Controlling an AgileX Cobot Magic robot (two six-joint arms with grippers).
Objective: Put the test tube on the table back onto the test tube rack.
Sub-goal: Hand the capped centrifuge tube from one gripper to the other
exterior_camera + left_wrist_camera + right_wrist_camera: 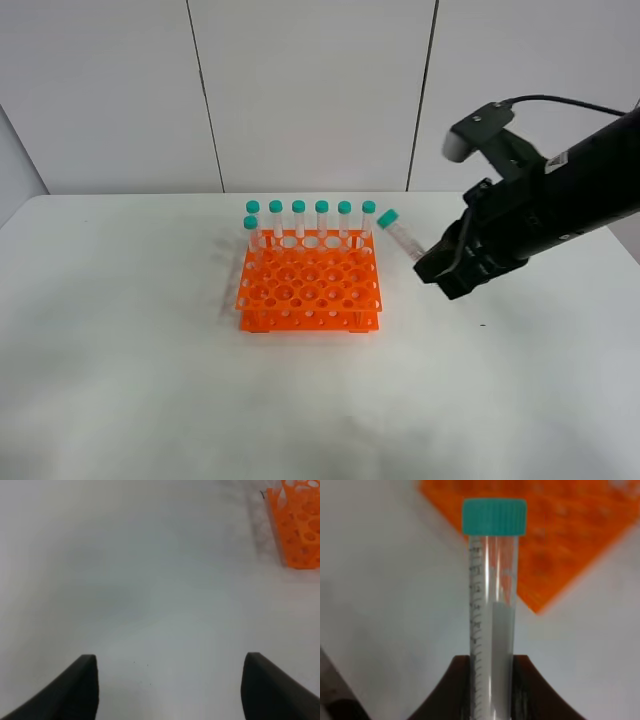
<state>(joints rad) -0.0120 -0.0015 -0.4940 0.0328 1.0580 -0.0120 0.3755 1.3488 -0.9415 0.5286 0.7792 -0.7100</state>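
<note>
1. Two dark fingers of the right gripper (492, 677) are clenched on the lower part of the slim clear plastic test tube (492, 605). Its ribbed teal screw cap (494, 516) points away from the gripper.
2. The high view shows this tube tilted in the air above the plain white matte table (120, 350). Its cap is just beside the right rear corner of the bright orange plastic rack (308, 285) with its grid of round holes.
3. The left gripper (170, 680) is spread wide over bare tabletop and grasps nothing.
4. Black graduation marks run down the held tube; any figures are too blurred to read.
5. Seven matching teal-capped tubes (321, 218) stand upright in the rack, six along the back row and one just in front at the left end.
</note>
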